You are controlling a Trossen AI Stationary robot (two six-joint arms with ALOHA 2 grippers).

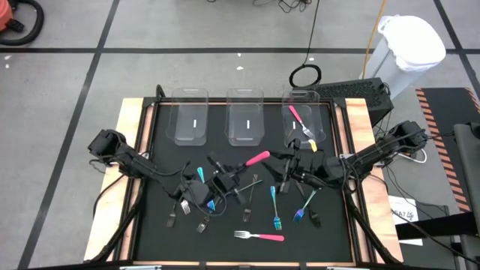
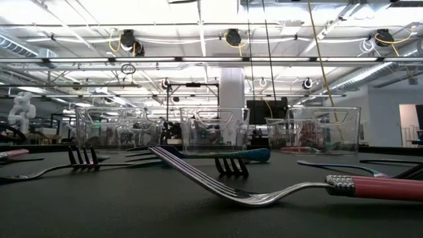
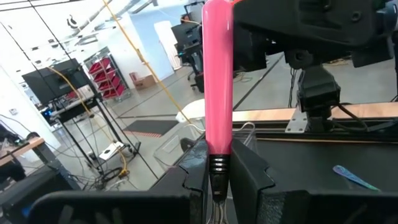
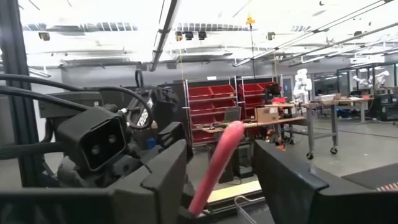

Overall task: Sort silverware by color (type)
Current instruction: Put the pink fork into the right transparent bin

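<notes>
My left gripper (image 1: pixel 237 172) is over the table's middle, shut on a pink-handled fork (image 1: pixel 257 158). The fork's handle (image 3: pixel 217 74) points toward the right arm. My right gripper (image 1: pixel 280 162) is open at that handle's free end. Its two fingers (image 4: pixel 165 177) stand on either side of the handle (image 4: pixel 217 158) with gaps showing, not touching it. Another pink fork (image 1: pixel 300 120) lies in the far right clear bin (image 1: pixel 315 105). More forks lie on the black mat: pink (image 1: pixel 259 236), blue (image 1: pixel 276 208) and dark (image 1: pixel 171 215). My left gripper pinches the pink fork between its two fingers (image 3: pixel 252 177), at the ribbed collar (image 3: pixel 217 163) where the handle meets the metal neck. The fork runs along the fingers, handle sticking out past the fingertips. It is lifted clear of the table.
Three clear bins stand in a row at the mat's far side: left (image 1: pixel 190 116), middle (image 1: pixel 245 116) and right. In the low view a pink fork (image 2: pixel 297 188) lies close in front, dark forks (image 2: pixel 82 158) behind it. Wooden rails (image 1: pixel 129 150) frame the mat.
</notes>
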